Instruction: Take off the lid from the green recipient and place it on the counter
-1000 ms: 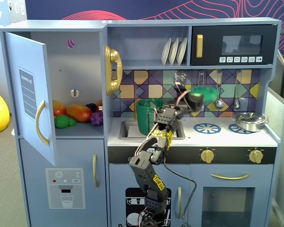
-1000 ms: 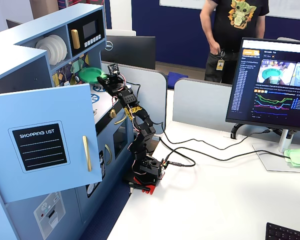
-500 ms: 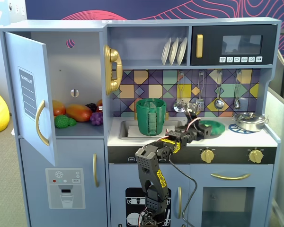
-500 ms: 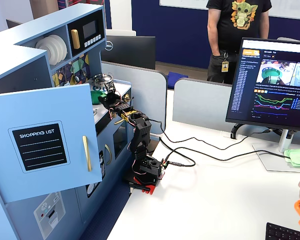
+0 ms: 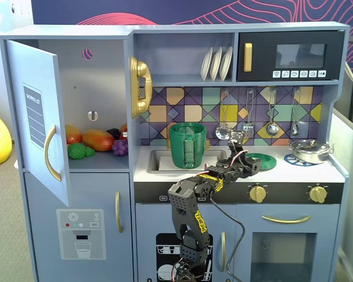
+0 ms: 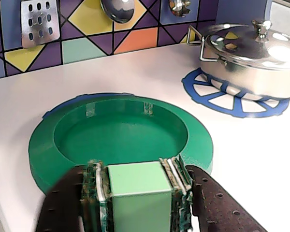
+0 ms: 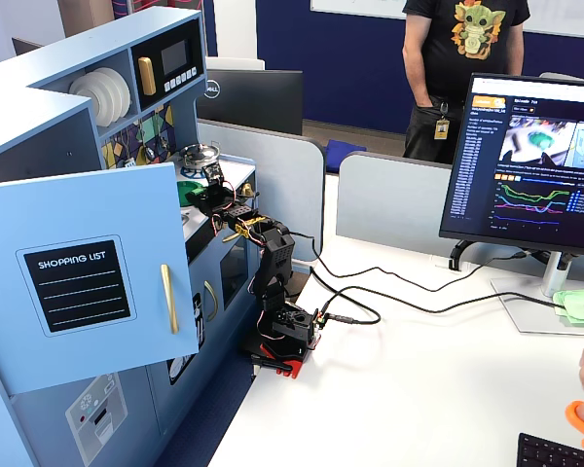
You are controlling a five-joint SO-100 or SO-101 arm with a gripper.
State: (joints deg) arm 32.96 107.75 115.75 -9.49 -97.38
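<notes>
Your gripper (image 6: 137, 193) is clamped on the lid's (image 6: 121, 137) knob (image 6: 137, 186) — lid sits right side up on the counter (image 6: 111, 72), right of the green recipient (image 5: 187, 145), near the silver pan (image 6: 253, 53)

Dark green lid (image 6: 121, 133) with a pale green square knob (image 6: 137, 186), dark green recipient (image 5: 187, 145) with a lighter ribbed strip, pale grey-blue tabletop (image 6: 241, 154), blue printed burner ring (image 6: 232, 99), silver pan (image 6: 253, 48), multicoloured geometric backsplash (image 5: 182, 106), black end effector (image 6: 137, 203).
</notes>
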